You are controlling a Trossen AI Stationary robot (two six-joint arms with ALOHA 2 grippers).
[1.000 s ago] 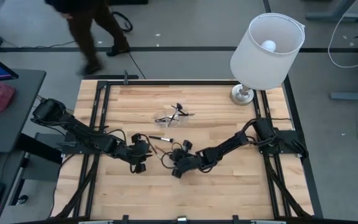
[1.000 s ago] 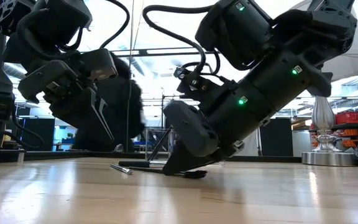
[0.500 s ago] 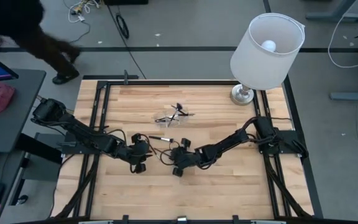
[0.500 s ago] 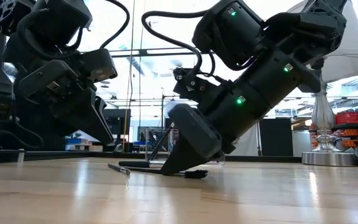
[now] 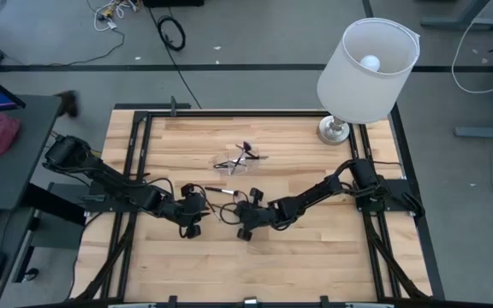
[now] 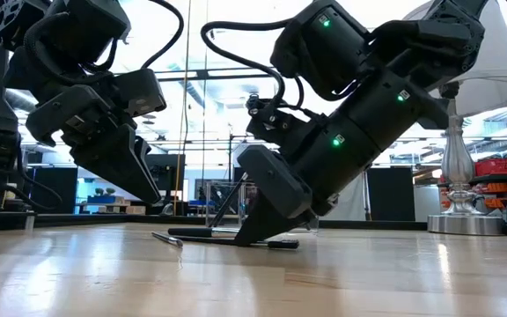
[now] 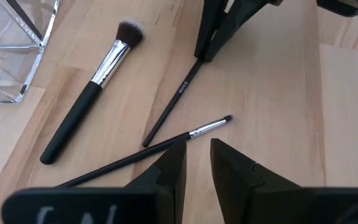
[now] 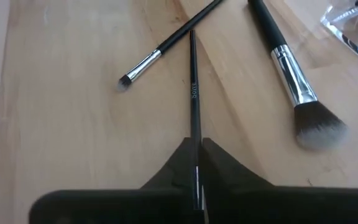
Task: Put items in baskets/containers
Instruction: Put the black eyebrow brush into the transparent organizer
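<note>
My right gripper (image 5: 243, 228) is down at the table's middle, shut on a thin dark brush (image 8: 193, 87) with pale lettering. A short way to its left, my left gripper (image 7: 197, 163) hovers open above the wood, holding nothing. A thin brush with a silver ferrule (image 7: 194, 132) lies just beyond its fingertips. A thicker brush with fluffy bristles (image 7: 95, 87) lies flat beside them. The clear container (image 5: 229, 162) lies farther back with several brushes in and around it; its corner shows in the left wrist view (image 7: 11, 56). My right gripper pinches the lettered brush's handle (image 8: 196, 142) between its two fingers, near one end. The fingers slant down from the table's right and point along the brush. The brush lies on the wood (image 6: 205, 234), its free end (image 7: 145, 143) toward my left gripper.
A lamp with a white shade (image 5: 368, 60) and a metal base (image 5: 334, 130) stands at the table's far right corner. A black frame (image 5: 139, 154) runs around the wooden top. Bare wood lies along the near edge.
My right gripper has stayed low over the lettered brush, rolling slightly, and has shut on its handle. The brush still lies on the table. A person behind the table has walked off to the left.
</note>
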